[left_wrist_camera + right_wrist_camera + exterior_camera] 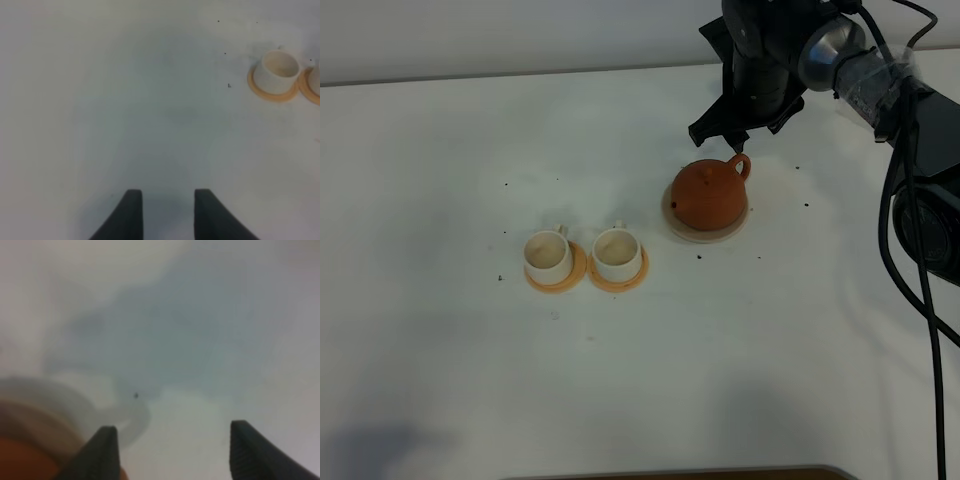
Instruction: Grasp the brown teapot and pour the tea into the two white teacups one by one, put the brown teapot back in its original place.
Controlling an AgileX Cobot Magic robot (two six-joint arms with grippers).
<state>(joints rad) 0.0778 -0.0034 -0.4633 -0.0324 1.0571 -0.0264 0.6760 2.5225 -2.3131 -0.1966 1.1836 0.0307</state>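
Note:
The brown teapot [708,195] sits upright on its pale cream coaster [704,233], the original place, right of centre. Its loop handle points to the back right. My right gripper [725,140] hangs open just behind and above that handle, holding nothing. In the right wrist view the right gripper [172,427] shows wide-apart jaws, with a blur of the teapot [20,460] and coaster [55,397] beside one finger. The two white teacups [548,253] [617,253] stand side by side on orange coasters. My left gripper [168,192] is open over bare table, far from one teacup [276,70]. No tea is visible.
The white table [440,150] carries small dark specks around the teapot and cups. The right arm and its black cables [910,230] fill the right side. The orange coaster [272,94] under the near cup touches a second one [315,86] at the frame's edge.

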